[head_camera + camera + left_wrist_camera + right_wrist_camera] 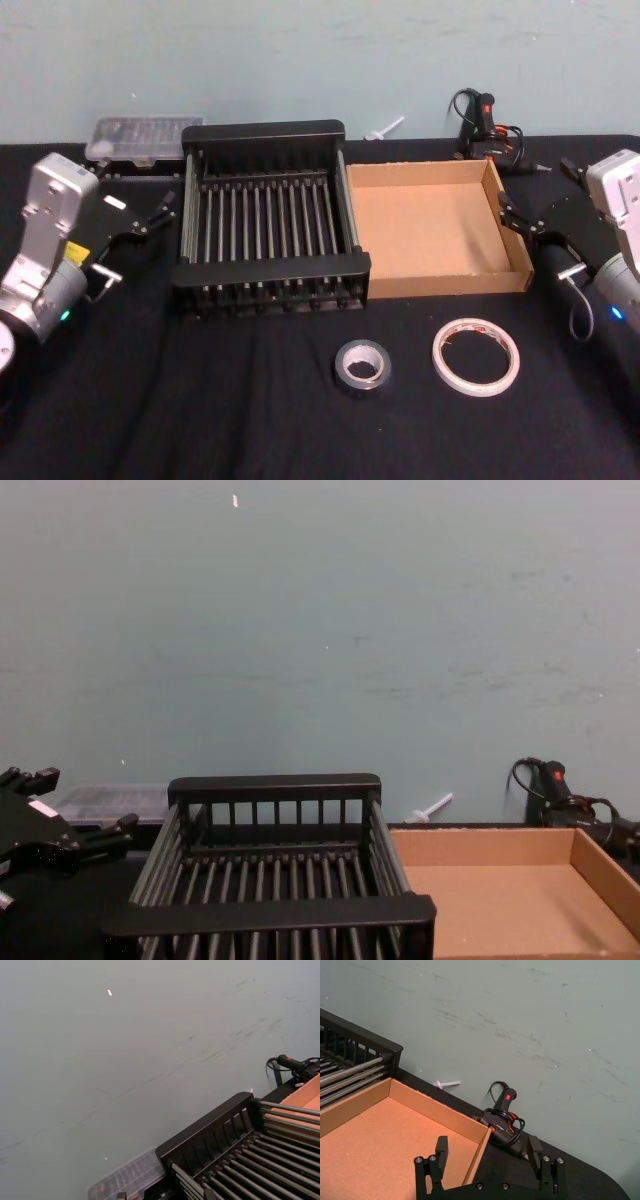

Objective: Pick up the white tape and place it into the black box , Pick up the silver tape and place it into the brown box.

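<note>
While the black table (200,420) lay bare in front, the slatted black box (270,285) and shallow brown box (430,235) sat side by side, touching. Nearer lay the thin white tape (476,356) and, left of it, the smaller silver tape (361,365), both flat. The left claw (150,215) and right claw (513,216) hung apart, empty, outside the boxes.

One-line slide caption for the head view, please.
Both tapes, silver tape and white tape, lie before black box and brown box; grippers flank.
</note>
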`<act>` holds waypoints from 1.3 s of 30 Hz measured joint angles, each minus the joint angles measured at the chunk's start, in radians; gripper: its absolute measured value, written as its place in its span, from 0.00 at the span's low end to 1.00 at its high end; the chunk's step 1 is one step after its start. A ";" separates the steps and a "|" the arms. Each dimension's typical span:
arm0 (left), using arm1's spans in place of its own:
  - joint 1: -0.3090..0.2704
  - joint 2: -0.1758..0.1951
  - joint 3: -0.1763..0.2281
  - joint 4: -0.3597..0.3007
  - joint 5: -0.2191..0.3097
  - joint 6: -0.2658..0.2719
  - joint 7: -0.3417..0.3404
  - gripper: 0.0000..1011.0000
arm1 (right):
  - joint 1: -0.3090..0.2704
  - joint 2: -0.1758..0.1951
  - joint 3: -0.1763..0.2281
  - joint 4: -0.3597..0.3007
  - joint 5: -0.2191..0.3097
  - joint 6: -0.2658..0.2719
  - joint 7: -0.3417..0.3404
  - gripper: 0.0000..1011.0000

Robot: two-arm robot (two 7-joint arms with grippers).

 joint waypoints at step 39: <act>0.000 0.000 0.000 0.000 0.000 0.000 0.000 0.99 | 0.000 0.000 0.000 0.000 0.000 0.000 0.000 0.99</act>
